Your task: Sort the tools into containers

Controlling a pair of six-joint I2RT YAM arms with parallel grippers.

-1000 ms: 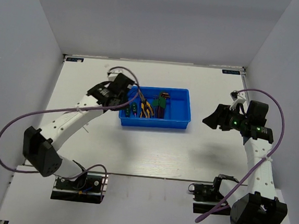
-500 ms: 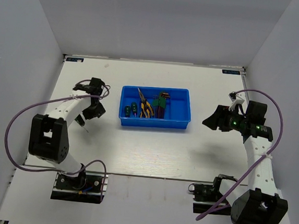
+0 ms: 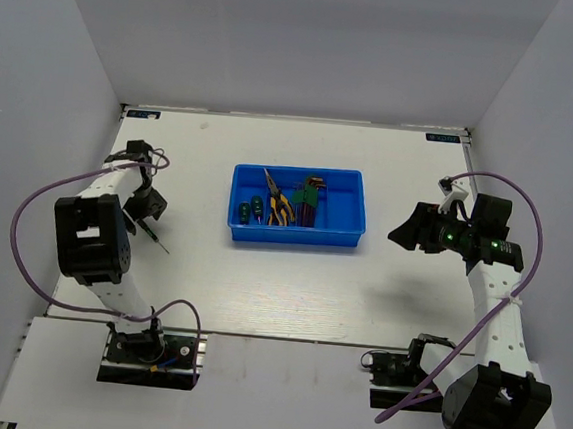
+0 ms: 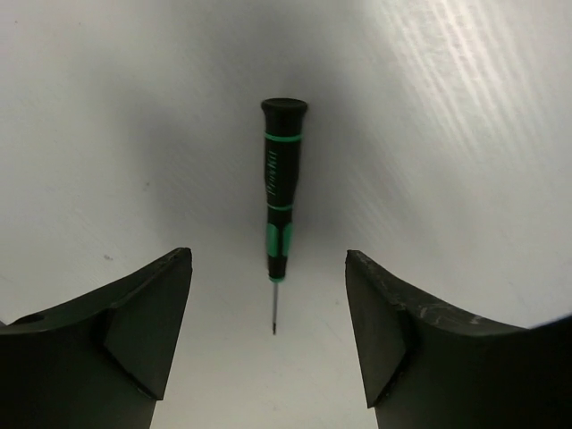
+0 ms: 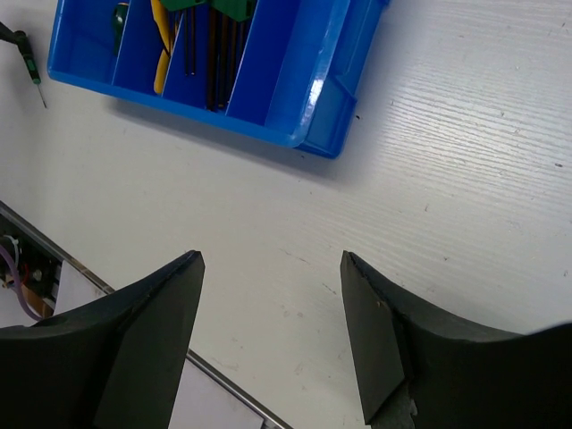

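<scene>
Left gripper (image 4: 268, 259), spread, hovers over a screwdriver (image 4: 281, 183) lying at nine o'clock from the tray (image 3: 294, 240). Right gripper (image 3: 402, 232), spread and empty, sits at three o'clock.

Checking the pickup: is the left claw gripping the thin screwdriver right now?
No, the screwdriver lies loose on the table below the open left claw.

Left arm (image 3: 109, 181) swung off the tray (image 3: 294, 239) — now above a screwdriver (image 4: 281, 201).
</scene>
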